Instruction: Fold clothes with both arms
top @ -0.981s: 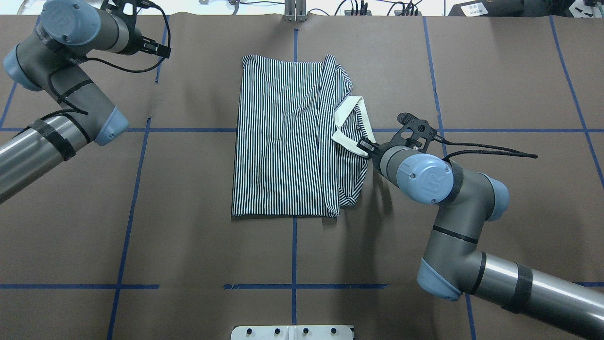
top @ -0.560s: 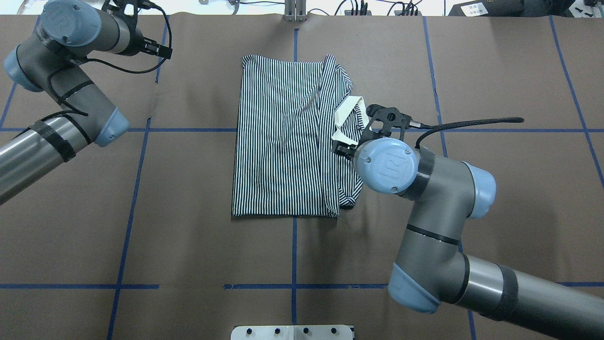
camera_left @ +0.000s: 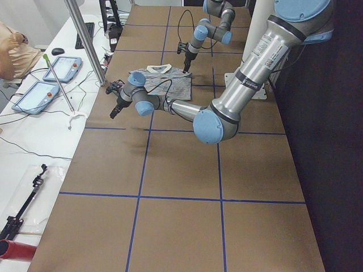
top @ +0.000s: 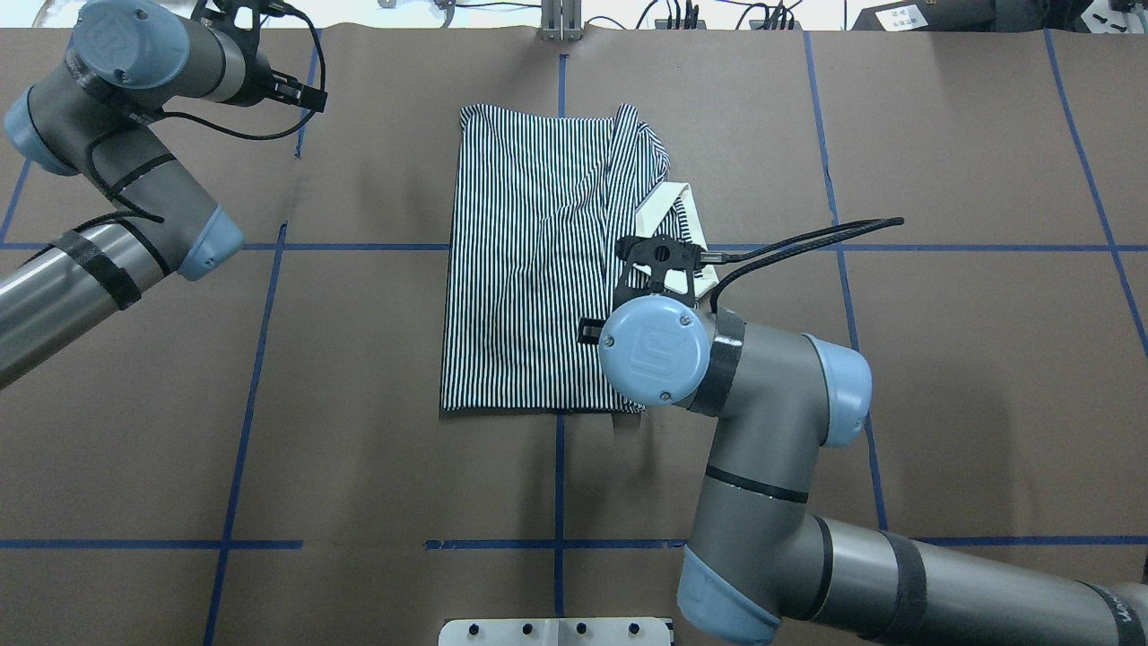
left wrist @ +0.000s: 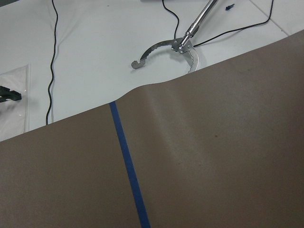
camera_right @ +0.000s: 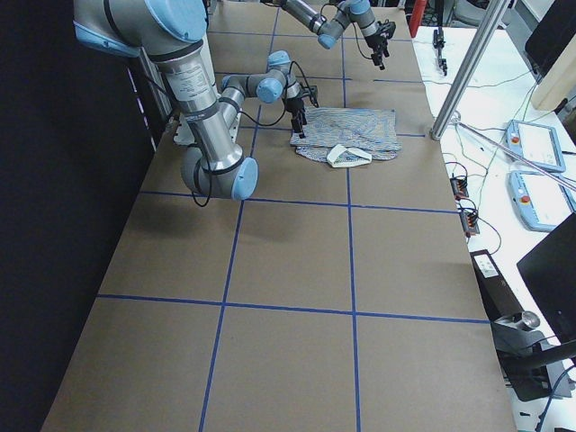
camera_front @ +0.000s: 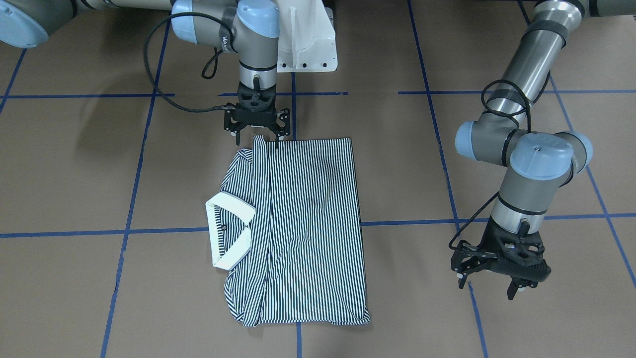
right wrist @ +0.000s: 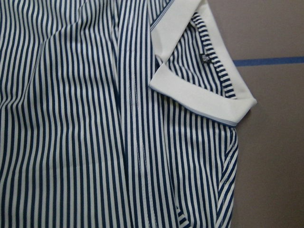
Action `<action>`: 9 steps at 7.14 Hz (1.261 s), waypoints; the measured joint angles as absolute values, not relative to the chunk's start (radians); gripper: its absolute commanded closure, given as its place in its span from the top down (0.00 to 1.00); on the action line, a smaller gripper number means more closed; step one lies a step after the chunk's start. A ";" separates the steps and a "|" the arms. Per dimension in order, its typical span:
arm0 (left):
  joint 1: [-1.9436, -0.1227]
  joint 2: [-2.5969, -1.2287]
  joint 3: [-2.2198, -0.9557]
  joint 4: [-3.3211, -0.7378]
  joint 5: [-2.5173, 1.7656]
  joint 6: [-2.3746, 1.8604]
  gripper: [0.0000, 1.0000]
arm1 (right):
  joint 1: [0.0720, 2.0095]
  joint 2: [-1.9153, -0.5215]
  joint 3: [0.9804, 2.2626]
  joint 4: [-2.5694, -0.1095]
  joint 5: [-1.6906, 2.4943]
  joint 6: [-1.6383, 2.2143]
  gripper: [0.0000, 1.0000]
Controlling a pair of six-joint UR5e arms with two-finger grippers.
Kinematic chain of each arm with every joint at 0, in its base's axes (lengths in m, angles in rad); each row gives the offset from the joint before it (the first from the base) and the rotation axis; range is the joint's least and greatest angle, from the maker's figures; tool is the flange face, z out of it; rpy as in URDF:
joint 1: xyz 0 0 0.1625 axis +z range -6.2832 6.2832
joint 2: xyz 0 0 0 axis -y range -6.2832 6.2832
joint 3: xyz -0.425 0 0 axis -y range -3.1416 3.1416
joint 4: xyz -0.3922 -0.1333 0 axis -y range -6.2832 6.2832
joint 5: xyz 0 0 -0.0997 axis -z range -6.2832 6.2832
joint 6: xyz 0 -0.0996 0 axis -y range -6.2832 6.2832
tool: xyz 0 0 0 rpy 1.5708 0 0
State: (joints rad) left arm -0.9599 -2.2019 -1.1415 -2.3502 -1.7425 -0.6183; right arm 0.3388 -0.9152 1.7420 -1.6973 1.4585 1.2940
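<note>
Overhead exterior gives me the striped polo shirt (top: 529, 269) lying flat in the middle of the brown counter (top: 942, 404), folded into a tall rectangle that straddles a blue tape line (top: 359, 247). Its cream collar (top: 673, 193) pokes out on the robot's right side of the fold, with a bunched sleeve edge above and below it.

My right arm (top: 771, 404) reaches in over the shirt's near right corner, and its blue wrist cap partly hides the right jaws from this angle. From the front-facing camera I can see the right arm (camera_front: 256, 44) pointing straight down with the right jaws spread apart and holding nothing. They sit at the shirt's (camera_front: 308, 223) edge nearest the robot base, both tips still above the fabric there, well clear of the collar (camera_front: 232, 204). The right wrist camera looks down on stripes and the collar (right wrist: 199, 95), with bare counter to one side.

My left arm (camera_front: 534, 164) is parked well apart from the shirt, over bare counter. The left jaws are released too, tips spread, gripping nothing. The left wrist view shows only brown counter, a tape line, and a curved metal hook (left wrist: 156, 50) on the white bench (left wrist: 95, 57) beyond.
</note>
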 measured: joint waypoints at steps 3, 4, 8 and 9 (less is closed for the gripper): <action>-0.958 -2.199 -1.143 -2.352 -1.743 -0.628 1.00 | 0.301 -0.917 1.724 -1.709 1.467 1.140 0.06; -0.958 -2.198 -1.143 -2.351 -1.743 -0.629 1.00 | 0.299 -0.919 1.724 -1.717 1.467 1.115 0.06; -0.949 -2.196 -1.143 -2.351 -1.745 -0.629 1.00 | 0.314 -0.923 1.766 -1.732 1.456 1.065 0.00; -0.945 -2.195 -1.143 -2.351 -1.746 -0.629 1.00 | 0.329 -0.936 1.812 -1.744 1.458 1.065 0.00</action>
State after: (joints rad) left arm -0.9447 -2.1954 -1.1428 -2.3514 -1.7463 -0.6293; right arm 0.3293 -0.9358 1.8117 -1.7445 1.4580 1.0648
